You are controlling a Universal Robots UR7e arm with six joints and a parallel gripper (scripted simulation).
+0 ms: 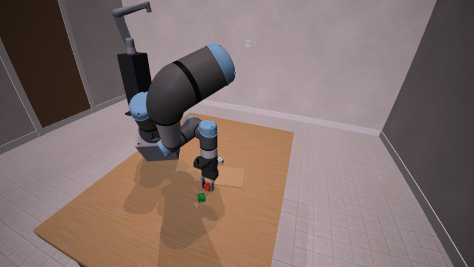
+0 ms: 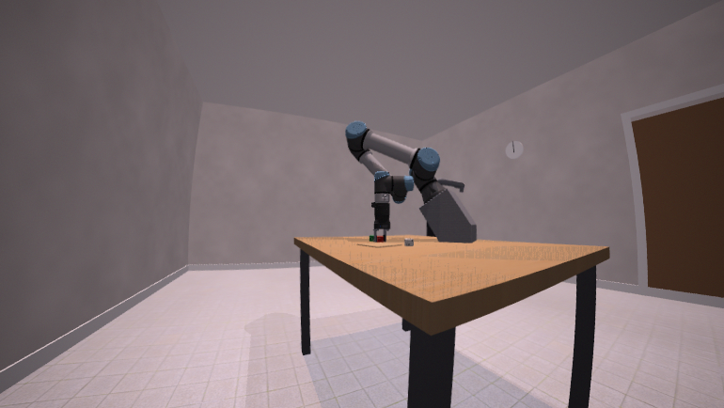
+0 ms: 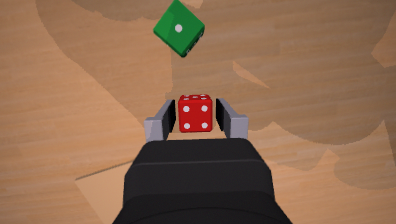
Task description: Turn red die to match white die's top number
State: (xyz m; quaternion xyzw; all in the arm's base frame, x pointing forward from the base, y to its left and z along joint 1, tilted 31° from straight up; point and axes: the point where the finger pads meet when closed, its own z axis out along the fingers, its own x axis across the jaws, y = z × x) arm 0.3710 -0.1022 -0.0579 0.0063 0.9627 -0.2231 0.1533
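The red die [image 1: 206, 186] lies on the wooden table just off the near left corner of the tan mat [image 1: 229, 176]. In the wrist view the red die [image 3: 195, 113] shows four pips on top. My gripper [image 3: 195, 109] is open and reaches straight down, with one finger on each side of the red die and a thin gap on both sides. The gripper also shows in the top view [image 1: 206, 189]. The white die [image 1: 220, 160] sits by the mat's far edge, off the mat. Its top number is too small to read.
A green die [image 3: 179, 27] with one pip on top lies on the table just on the near side of the red die, apart from it; it also shows in the top view [image 1: 200, 197]. The robot base [image 1: 156, 149] stands at the table's far left.
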